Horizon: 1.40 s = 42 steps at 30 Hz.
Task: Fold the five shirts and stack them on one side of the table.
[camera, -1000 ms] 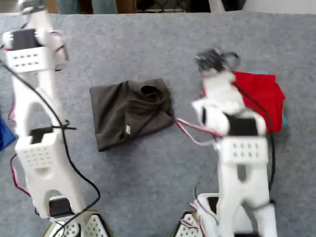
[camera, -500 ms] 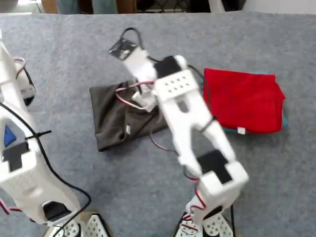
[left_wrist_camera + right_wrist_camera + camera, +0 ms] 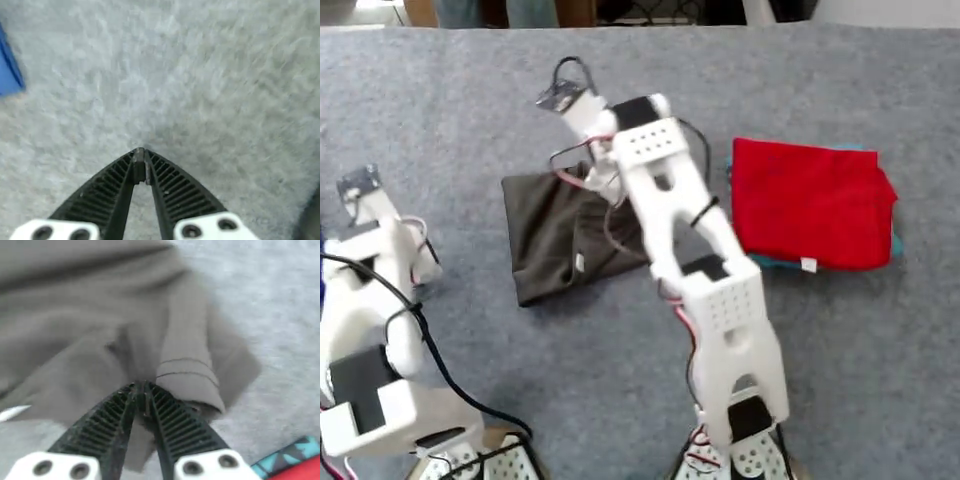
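The right end effector, closed, is over the dark shirt; the red shirt lies at its 3 o'clock. The left end effector is closed over the counter.

No legible text, white tag on dark shirt too small to read, red shirt tag likewise
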Each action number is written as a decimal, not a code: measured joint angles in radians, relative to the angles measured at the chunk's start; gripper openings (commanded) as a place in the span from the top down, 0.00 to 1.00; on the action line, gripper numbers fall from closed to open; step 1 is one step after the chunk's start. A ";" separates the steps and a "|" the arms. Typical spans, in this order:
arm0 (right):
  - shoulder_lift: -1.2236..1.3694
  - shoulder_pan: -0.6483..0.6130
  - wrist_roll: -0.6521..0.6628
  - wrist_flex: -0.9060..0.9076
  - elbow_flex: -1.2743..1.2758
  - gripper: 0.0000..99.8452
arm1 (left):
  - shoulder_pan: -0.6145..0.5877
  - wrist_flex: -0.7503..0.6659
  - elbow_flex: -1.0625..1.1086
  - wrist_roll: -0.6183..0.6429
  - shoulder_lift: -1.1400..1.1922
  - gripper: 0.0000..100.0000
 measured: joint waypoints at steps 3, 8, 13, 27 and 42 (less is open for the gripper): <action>0.084 0.049 0.009 0.006 -0.127 0.98 | 0.012 -0.037 0.028 0.002 -0.003 0.97; 0.178 0.058 0.011 0.018 -0.311 0.98 | 0.014 -0.043 0.029 0.002 -0.003 0.97; 0.244 0.069 0.011 0.041 -0.413 0.98 | 0.014 -0.043 0.029 0.002 -0.003 0.97; 0.141 0.118 -0.048 0.229 -0.700 0.98 | 0.038 -0.051 0.029 -0.005 -0.003 0.97; -0.219 -0.126 -0.032 0.169 -0.051 0.98 | 0.038 -0.057 0.049 -0.005 -0.015 0.97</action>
